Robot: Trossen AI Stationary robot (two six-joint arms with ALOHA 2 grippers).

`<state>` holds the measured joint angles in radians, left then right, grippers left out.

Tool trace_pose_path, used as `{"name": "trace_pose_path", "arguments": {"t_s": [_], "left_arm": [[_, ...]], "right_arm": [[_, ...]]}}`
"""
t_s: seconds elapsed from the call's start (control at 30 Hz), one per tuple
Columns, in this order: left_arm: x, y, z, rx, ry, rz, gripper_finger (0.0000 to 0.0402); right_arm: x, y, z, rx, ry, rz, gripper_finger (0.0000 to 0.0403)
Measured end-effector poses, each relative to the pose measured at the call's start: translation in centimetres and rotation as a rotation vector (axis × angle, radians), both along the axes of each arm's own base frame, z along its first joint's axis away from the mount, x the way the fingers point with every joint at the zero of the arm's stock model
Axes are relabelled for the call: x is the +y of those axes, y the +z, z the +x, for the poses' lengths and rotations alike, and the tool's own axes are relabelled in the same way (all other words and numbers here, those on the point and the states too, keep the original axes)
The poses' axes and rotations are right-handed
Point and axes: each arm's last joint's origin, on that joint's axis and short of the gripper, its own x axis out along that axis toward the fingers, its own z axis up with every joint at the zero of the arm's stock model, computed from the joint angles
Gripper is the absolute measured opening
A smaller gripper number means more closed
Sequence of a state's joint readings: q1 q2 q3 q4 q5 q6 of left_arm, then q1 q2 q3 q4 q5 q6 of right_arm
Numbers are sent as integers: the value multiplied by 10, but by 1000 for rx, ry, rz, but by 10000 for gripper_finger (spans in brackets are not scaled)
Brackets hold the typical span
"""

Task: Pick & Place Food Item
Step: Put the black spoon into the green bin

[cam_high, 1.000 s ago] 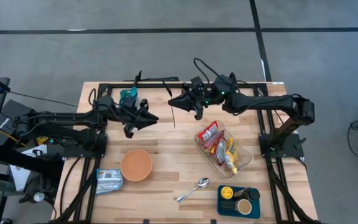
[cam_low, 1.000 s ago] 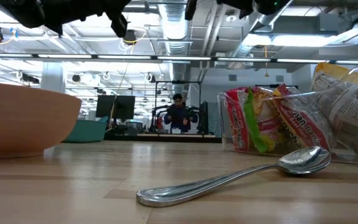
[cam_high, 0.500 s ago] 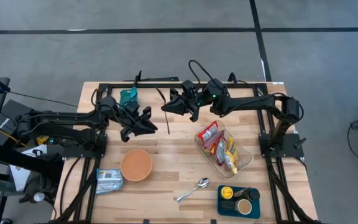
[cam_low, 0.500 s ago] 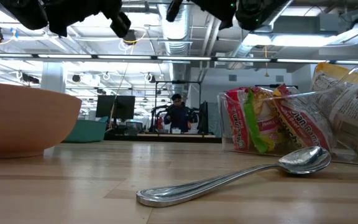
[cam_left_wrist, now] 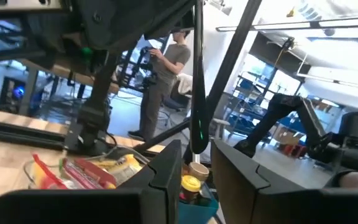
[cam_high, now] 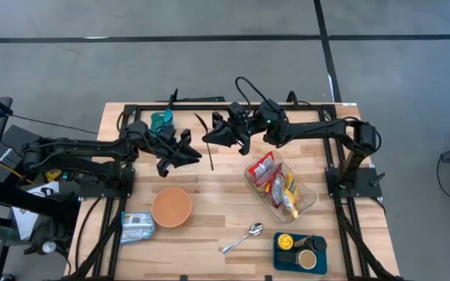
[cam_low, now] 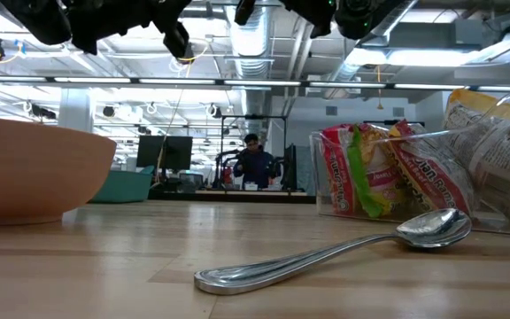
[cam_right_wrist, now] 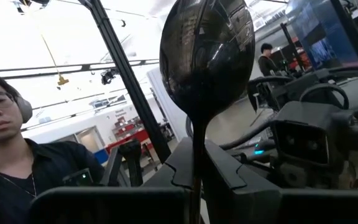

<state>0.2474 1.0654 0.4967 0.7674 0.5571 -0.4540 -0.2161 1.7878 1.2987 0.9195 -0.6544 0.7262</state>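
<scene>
My right gripper (cam_high: 208, 139) is shut on a black spoon (cam_high: 204, 140), high over the table's far middle. The spoon's bowl (cam_right_wrist: 207, 56) stands large in the right wrist view. My left gripper (cam_high: 200, 156) faces it from the left, narrowly open. The handle's free end (cam_left_wrist: 197, 140) stands just in front of the gap between the left gripper's fingers; I cannot tell whether they touch. Noodle packets (cam_high: 276, 181) lie in a clear tub (cam_high: 307, 199) right of centre. An orange bowl (cam_high: 171, 206) sits near the front left. My right gripper pinches the black spoon's handle (cam_right_wrist: 196, 146) below the bowl, between its two fingers. The fingers come about level from the table's right and lie across the handle. The spoon is lifted clear, far above the table, its bowl toward the far edge.
A metal spoon (cam_high: 243, 238) lies on the wood near the front. A blue packet (cam_high: 137, 226) lies left of the orange bowl, and a blue tray with jars (cam_high: 299, 251) sits at the front right. A teal object (cam_high: 161, 119) sits behind the left arm. People show beyond the table.
My right gripper has carried the black spoon toward the table's left and a little down, bringing it up to my left gripper, and has tipped as it went. The spoon stays clear of the table.
</scene>
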Motion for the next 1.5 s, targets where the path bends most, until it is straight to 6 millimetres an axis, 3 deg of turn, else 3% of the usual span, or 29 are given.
{"name": "trace_pose_path", "arguments": {"t_s": [0.17, 0.37, 0.63, 1.13, 1.27, 1.5], "left_arm": [[3, -12, 14, 67, -13, -44, 110], [6, -12, 39, 109, -239, -74, 154], [5, -8, 42, 72, -301, -40, 187], [5, -7, 42, 59, -314, -19, 162], [5, -7, 41, 65, -326, -28, 154], [10, 1, 39, -13, -242, -16, 143]], "right_arm": [[0, 0, 0, 0, 6, -3, 8], [0, 0, -1, 17, 40, 14, 8], [1, 0, -1, 17, 62, 7, 8], [-3, 5, -6, 43, 175, 97, 8], [-4, 7, -9, 96, 283, 146, 10], [-1, 7, -9, 113, 313, 151, 10]]}}
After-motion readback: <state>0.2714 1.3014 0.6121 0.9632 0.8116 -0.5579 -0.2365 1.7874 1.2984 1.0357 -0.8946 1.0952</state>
